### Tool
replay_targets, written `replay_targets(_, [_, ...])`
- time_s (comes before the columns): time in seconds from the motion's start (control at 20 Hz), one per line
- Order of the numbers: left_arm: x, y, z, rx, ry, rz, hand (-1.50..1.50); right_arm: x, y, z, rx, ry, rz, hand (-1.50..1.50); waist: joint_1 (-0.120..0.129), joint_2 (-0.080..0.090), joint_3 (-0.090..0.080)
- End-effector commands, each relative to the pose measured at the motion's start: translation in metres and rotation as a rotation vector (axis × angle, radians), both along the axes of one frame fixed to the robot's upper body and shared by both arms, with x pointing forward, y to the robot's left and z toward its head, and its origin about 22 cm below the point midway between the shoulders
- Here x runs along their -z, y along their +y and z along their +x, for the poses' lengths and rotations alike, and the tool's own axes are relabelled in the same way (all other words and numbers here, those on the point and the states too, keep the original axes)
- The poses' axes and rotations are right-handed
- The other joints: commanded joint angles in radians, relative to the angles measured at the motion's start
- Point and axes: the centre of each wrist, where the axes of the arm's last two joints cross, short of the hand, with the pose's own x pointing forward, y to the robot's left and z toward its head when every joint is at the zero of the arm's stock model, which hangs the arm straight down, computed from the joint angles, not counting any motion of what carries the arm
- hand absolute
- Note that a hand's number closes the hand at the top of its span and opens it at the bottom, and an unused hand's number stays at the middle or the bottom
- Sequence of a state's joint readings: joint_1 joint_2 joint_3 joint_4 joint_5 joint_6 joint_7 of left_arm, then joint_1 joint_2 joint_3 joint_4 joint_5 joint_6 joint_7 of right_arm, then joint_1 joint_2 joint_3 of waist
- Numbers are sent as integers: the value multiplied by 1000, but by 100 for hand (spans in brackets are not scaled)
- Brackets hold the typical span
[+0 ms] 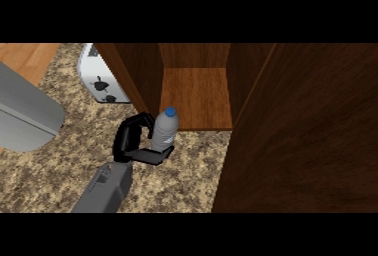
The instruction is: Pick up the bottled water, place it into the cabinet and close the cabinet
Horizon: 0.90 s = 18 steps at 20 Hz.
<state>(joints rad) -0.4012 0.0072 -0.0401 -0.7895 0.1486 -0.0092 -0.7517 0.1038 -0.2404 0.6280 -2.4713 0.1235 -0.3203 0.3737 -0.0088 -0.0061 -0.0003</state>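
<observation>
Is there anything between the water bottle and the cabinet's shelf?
No. In the head view the bottle, held upright in the left hand, stands just before the shelf; only granite counter lies between.

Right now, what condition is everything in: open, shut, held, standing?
Bottled water: upright, blue cap on, held in front of the cabinet opening.
Left hand: fingers curled round the bottle.
Cabinet: open, shelf bare.
Cabinet door: swung open.
Toaster: standing on the counter, untouched.
</observation>
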Motion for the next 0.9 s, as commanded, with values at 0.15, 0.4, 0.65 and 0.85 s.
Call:
replay_targets(0.15, [-51,-51,6,26,27,-70,150,-5,-11,-8,32,-63,-27,-150,-3,1,1])
replay_targets(0.4, [-74,-70,27,6,13,-46,150,-13,1,-14,24,-68,23,-150,-16,4,-1])
replay_targets(0.65, [-92,-84,23,-22,40,2,150,-10,-13,-23,45,-74,-3,-150,-19,0,1])
replay_targets(0.85, [-123,-101,52,-58,49,29,150,-18,-18,-27,39,-57,25,-150,-20,4,0])
